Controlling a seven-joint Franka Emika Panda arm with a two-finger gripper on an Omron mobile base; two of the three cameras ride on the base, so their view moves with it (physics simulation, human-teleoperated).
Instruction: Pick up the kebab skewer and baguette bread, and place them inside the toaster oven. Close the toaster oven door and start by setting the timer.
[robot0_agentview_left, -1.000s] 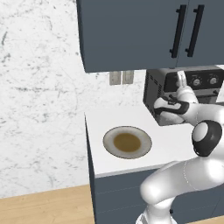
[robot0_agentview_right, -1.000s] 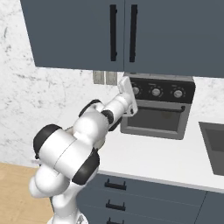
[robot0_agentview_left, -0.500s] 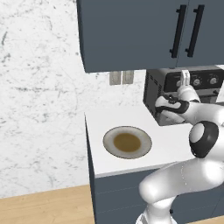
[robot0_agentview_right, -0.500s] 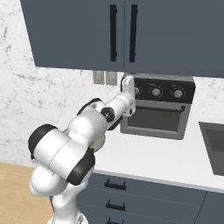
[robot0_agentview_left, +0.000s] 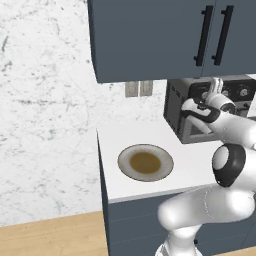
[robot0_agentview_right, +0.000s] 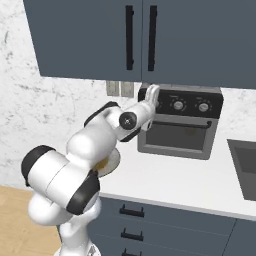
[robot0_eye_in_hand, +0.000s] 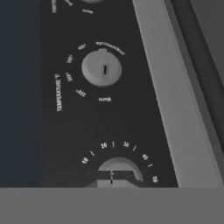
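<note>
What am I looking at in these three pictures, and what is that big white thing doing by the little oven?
The white thing is a robot arm in a computer-drawn kitchen. Two pictures come from cameras on its base, one behind it to the left and one to the right, both looking over the same counter. The third comes from a camera on the arm's hand, looking along its pincer.

On the counter stand a grey plate with a brown centre and a black toaster oven whose door is closed. The pincer is shut, holds nothing, and is up at the oven's knob panel. The hand picture shows that panel up close: a temperature knob, and at the bottom a dial ringed with numbers, probably the timer, which the pincer seems to be reaching for.
</note>
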